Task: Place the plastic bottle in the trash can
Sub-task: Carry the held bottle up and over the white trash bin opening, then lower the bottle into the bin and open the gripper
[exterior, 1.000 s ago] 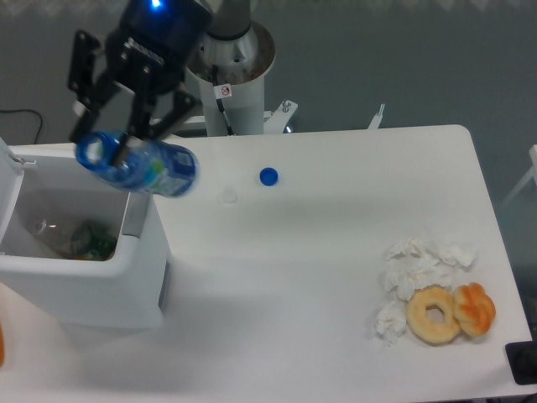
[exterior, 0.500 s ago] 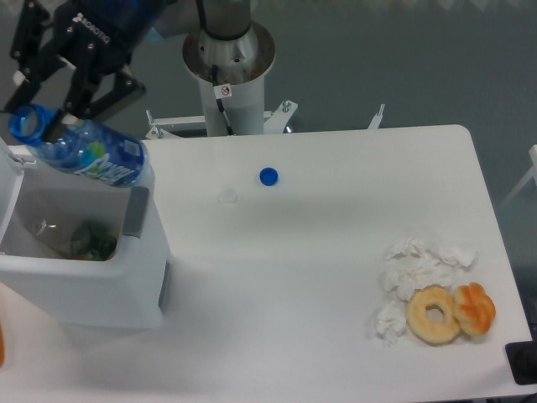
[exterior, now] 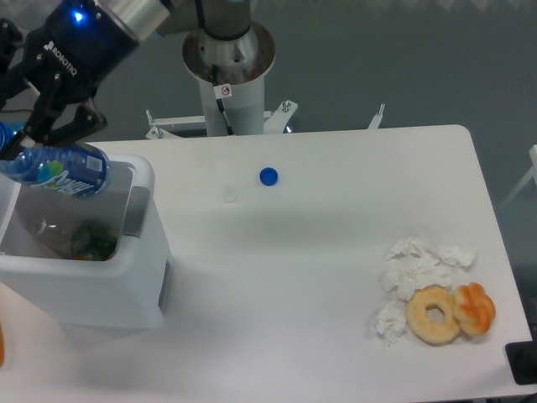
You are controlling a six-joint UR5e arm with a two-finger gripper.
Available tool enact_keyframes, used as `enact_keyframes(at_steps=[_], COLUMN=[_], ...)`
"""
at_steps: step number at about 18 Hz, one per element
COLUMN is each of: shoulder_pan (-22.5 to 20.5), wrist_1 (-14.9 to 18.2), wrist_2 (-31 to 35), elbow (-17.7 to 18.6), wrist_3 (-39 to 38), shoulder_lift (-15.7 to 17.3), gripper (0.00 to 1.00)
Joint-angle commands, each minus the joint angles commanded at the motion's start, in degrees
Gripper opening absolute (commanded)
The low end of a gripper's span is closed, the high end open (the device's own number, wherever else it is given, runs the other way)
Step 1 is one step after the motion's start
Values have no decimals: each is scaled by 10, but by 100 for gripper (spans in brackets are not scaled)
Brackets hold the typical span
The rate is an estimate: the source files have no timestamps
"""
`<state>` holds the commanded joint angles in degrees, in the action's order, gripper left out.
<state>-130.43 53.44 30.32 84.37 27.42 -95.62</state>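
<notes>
- One gripper [exterior: 40,144] pinches the plastic bottle [exterior: 60,170] between its dark fingers, at the frame's upper left.
- Held on its side, the bottle hangs directly under the gripper, over the open trash can [exterior: 126,290].
- Below the bottle, dark and green scraps lie inside the can.
- Well to the right of the gripper in the frame, a small blue cap [exterior: 268,176] sits on the white table [exterior: 319,277].
- Far off, toward the opposite corner, crumpled tissues [exterior: 415,269] touch two doughnuts [exterior: 451,312].

tool [exterior: 38,138]: white "ROBOTIQ" lettering | arm base [exterior: 228,92]: small red prohibition sticker
</notes>
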Motion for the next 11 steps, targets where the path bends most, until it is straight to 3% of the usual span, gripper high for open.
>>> enact_keyframes(at_steps=[11], shoulder_pan=[11], wrist_1=[-20], wrist_2=[0], elbow=[14], wrist_3=[4], shoulder_lift=[-30], gripper=[5])
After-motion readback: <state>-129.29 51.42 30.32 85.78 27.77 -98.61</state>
